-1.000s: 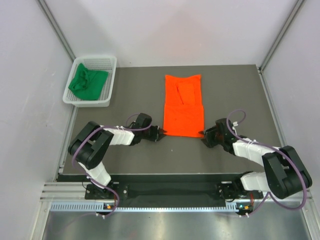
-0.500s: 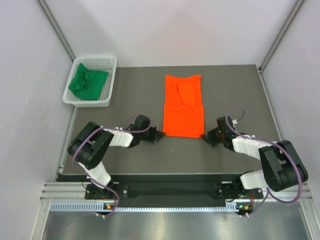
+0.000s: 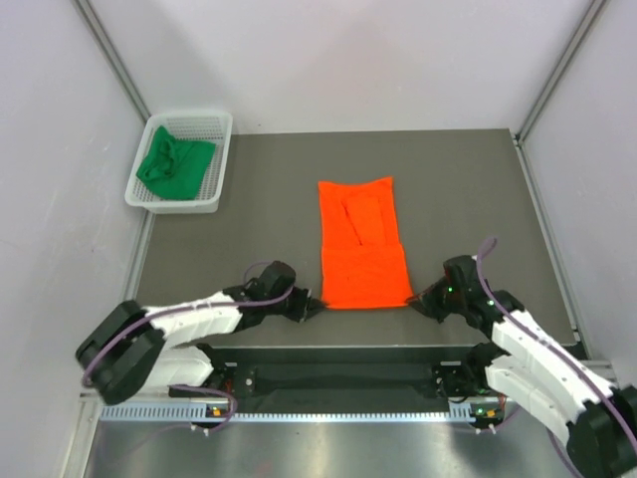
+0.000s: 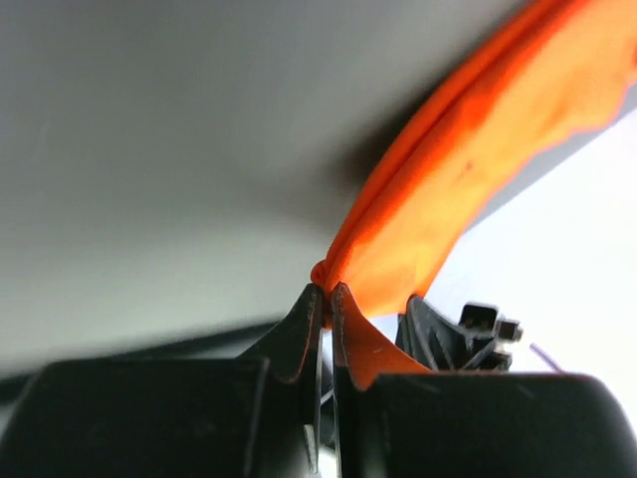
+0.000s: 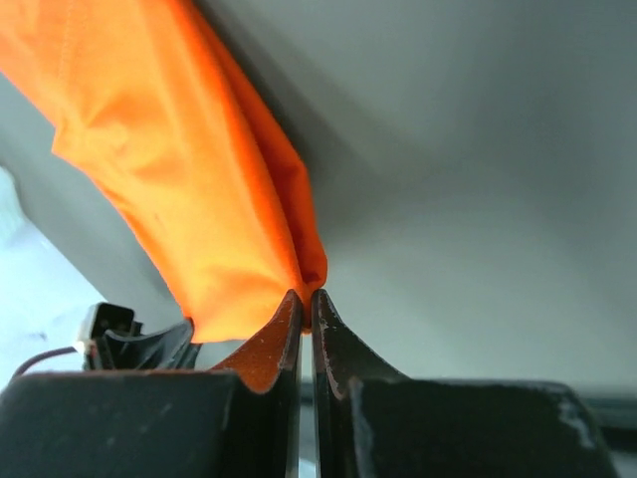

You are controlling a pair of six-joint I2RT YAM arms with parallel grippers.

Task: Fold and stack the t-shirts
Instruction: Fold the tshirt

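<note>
The orange t-shirt (image 3: 360,244) lies on the grey table as a long narrow strip with its sleeves folded in. My left gripper (image 3: 317,305) is shut on its near left corner (image 4: 418,229). My right gripper (image 3: 416,302) is shut on its near right corner (image 5: 199,189). Both wrist views show cloth pinched between the fingertips and stretching away. The dark green t-shirt (image 3: 174,161) lies crumpled in the white mesh basket (image 3: 221,159) at the far left.
The basket stands on the table's far left corner. White walls with metal posts close in the back and sides. A metal rail (image 3: 328,383) with the arm bases runs along the near edge.
Both grippers have pulled the near edge of the orange shirt toward the arm bases. The whole shirt has slid nearer and slightly left. The arms are drawn back.
</note>
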